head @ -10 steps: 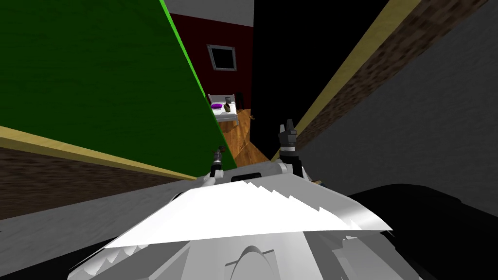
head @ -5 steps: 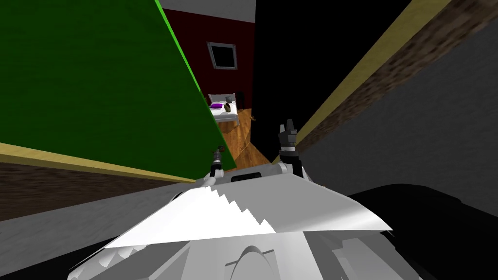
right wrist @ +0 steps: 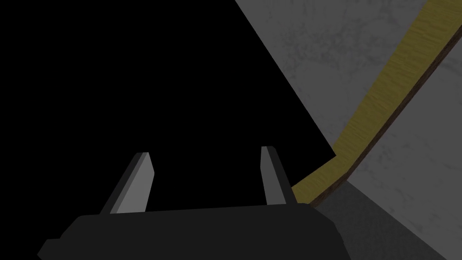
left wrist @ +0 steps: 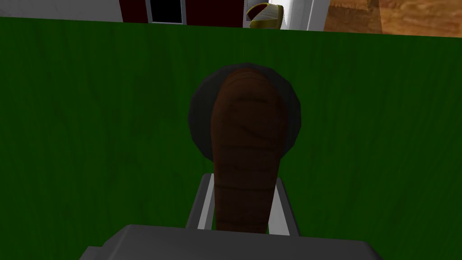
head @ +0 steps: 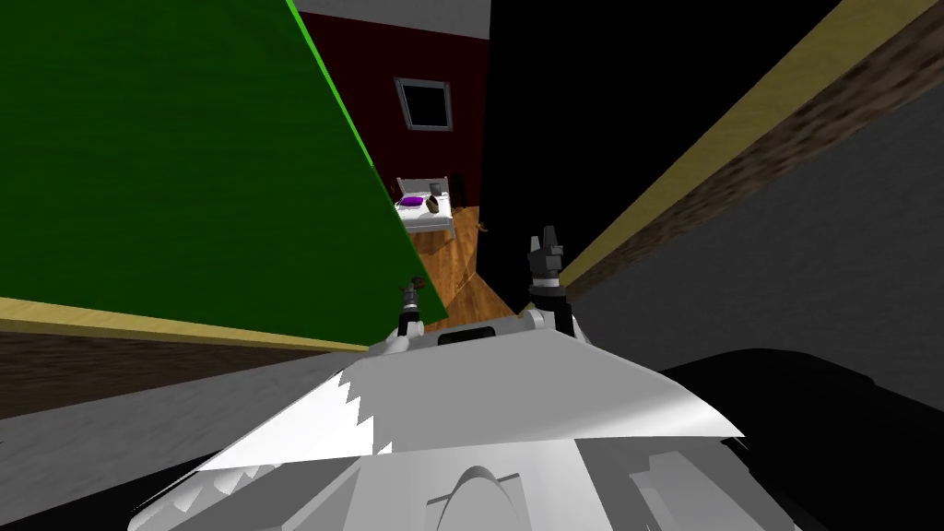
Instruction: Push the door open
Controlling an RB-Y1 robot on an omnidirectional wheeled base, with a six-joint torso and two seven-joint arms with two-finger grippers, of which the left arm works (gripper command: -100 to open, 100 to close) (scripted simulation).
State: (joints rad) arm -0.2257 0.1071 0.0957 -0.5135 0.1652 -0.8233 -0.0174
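My left jaws are closed on the brown door handle [left wrist: 246, 149]. One thin grey finger [left wrist: 203, 203] presses each side of it. The handle runs straight out from between the jaws to a dark round plate [left wrist: 198, 113] on the green door [left wrist: 90, 135]. The door's flat face stands right in front of the left jaws and spreads out on both sides of them.

From my head camera, the door [head: 184, 157] is a big green slab on the left jaws' outer side. Its bright green edge [head: 341, 129] runs up from near the jaws toward the top left of the picture. A yellow strip [head: 138, 323] lies along the bottom of the door, with a brown band below it.

Past the left jaws I see a wooden floor [head: 461, 277]. Farther off is a white bed [head: 429, 214] with a purple thing [head: 411, 200] on it. Behind the bed is a dark red wall [head: 396, 55] with a grey-framed window [head: 425, 103].

My right jaws are open and hold nothing. Their two fingers [right wrist: 135, 180] stand well apart. They point into a black area [right wrist: 135, 67]. On their outer side is a grey wall [right wrist: 338, 40] with a yellow strip [right wrist: 397, 72] across it. The right jaws are well apart from the door.
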